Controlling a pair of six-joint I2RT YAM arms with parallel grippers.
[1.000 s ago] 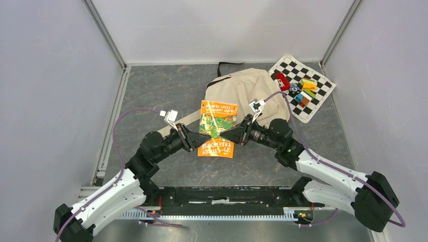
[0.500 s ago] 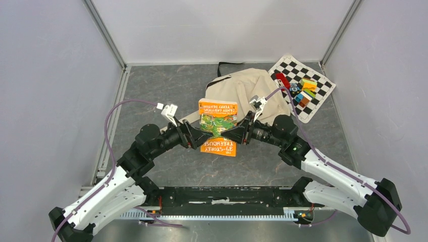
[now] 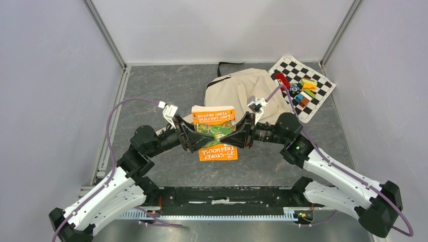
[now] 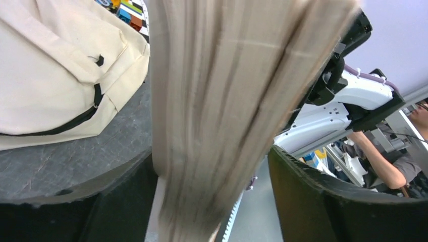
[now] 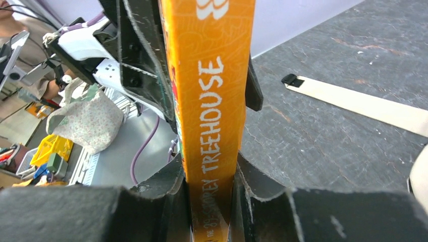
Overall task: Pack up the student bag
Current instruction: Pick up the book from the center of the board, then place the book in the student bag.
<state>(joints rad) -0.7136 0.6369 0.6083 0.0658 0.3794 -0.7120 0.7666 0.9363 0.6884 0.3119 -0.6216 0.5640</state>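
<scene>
An orange paperback, the book [image 3: 214, 132], hangs over the table's middle between my two grippers. My right gripper [image 3: 239, 135] is shut on its spine; in the right wrist view the spine [image 5: 214, 101] sits tight between both pads of the right gripper [image 5: 209, 201]. My left gripper [image 3: 193, 136] stands open around the opposite page edge. In the left wrist view the pages [image 4: 227, 101] lie against one finger of the left gripper [image 4: 212, 201], with a gap to the other. The student bag [image 3: 237, 91], a cream canvas backpack, lies flat just behind the book.
A checkered mat [image 3: 319, 103] with coloured blocks [image 3: 303, 89] lies at the back right beside the bag. A cream strap [image 5: 363, 103] trails across the grey tabletop. Enclosure walls and metal rails close in the left, back and right sides.
The left jaws have opened wide around the book's page edge. The book has turned squarer to the table and risen a little, the right gripper still clamping the spine.
</scene>
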